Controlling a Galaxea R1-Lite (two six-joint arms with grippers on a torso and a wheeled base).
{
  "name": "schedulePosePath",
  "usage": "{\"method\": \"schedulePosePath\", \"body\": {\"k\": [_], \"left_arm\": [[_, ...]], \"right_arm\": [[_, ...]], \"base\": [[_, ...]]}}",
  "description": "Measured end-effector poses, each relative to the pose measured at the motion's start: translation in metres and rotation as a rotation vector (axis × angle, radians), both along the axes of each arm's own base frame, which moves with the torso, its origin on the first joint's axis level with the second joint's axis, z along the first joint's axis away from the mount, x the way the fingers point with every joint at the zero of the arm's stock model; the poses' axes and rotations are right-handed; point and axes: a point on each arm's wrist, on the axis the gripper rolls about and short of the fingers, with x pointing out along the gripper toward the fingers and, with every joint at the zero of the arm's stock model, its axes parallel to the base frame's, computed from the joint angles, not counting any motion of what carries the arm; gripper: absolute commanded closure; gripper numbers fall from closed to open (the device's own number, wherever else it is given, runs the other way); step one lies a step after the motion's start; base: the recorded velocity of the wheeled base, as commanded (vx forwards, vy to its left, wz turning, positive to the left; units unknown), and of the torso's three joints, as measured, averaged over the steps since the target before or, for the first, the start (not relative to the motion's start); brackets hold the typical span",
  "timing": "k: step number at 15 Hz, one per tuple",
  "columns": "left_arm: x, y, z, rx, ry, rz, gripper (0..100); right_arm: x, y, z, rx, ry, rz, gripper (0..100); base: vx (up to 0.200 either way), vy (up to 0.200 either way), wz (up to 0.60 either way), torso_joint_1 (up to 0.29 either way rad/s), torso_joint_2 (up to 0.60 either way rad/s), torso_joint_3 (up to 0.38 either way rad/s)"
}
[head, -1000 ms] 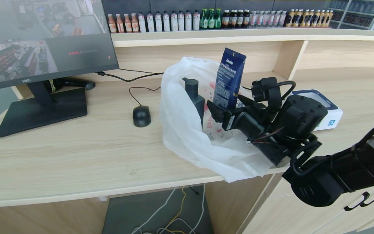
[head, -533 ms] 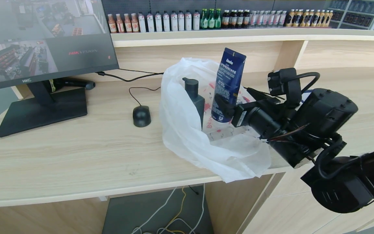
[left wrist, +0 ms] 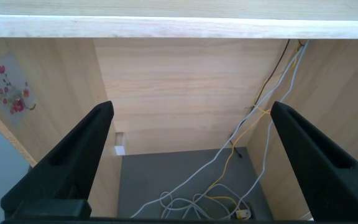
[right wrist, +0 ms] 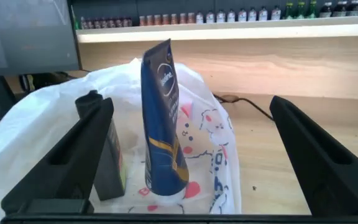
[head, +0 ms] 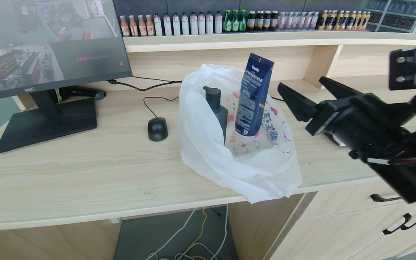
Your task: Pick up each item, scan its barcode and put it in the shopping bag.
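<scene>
Now a white shopping bag (head: 208, 155) is sitting on a pale wooden counter (head: 85, 169), close to the front edge, with its lower fold drooping just over that edge. Inside the bag's open mouth a blue tube (head: 254, 94) is standing upright, cap down, just beside a dark pump bottle (head: 216, 108). Left of the bag, a broad stretch of bare counter is running toward a black mouse (head: 157, 129) and a monitor (head: 45, 43) on its stand. Right of the bag, a strip of open counter is separating it from the right gripper (head: 302, 83).

A second ago this gripper was reaching into the bag with its fingers open around the lower part of the tube. It has since drawn back to the right and upward, leaving the tube standing in the bag where it was.

The right gripper is now hanging above the counter with its fingers spread wide, gripping nothing and touching nothing; in its wrist view (right wrist: 191, 102) the tube and bottle are showing between the fingers, farther off. The left gripper (left wrist: 192, 109) is waiting below counter height, facing the recess under the counter where loose cables (left wrist: 229, 180) are trailing, its fingers also spread wide around nothing.
</scene>
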Motion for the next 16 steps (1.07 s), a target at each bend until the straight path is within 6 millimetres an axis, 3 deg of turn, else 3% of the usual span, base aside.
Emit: {"method": "schedulePosePath", "body": {"k": [3,8,14,16], "left_arm": [[0.000,0.000,0.000,0.000,0.000,0.000,0],[0.000,0.000,0.000,0.001,0.000,0.000,0],[0.000,0.000,0.000,0.001,0.000,0.001,0],[0.000,0.000,0.000,0.001,0.001,0.000,0]], "right_arm": [[-0.062,-0.042,-0.016,-0.027,0.043,-0.001,0],[-0.151,-0.096,-0.092,-0.285,0.283,0.119,0],[-0.212,-0.136,-0.162,-0.458,0.458,0.228,0],[-0.218,-0.141,-0.162,-0.424,0.415,0.208,0]], "base": [[0.000,0.000,0.00,0.000,0.00,0.000],[0.000,0.000,0.00,0.000,0.00,0.000],[0.000,0.000,0.00,0.000,0.00,0.000],[0.000,0.000,0.00,0.000,0.00,0.000]]}}
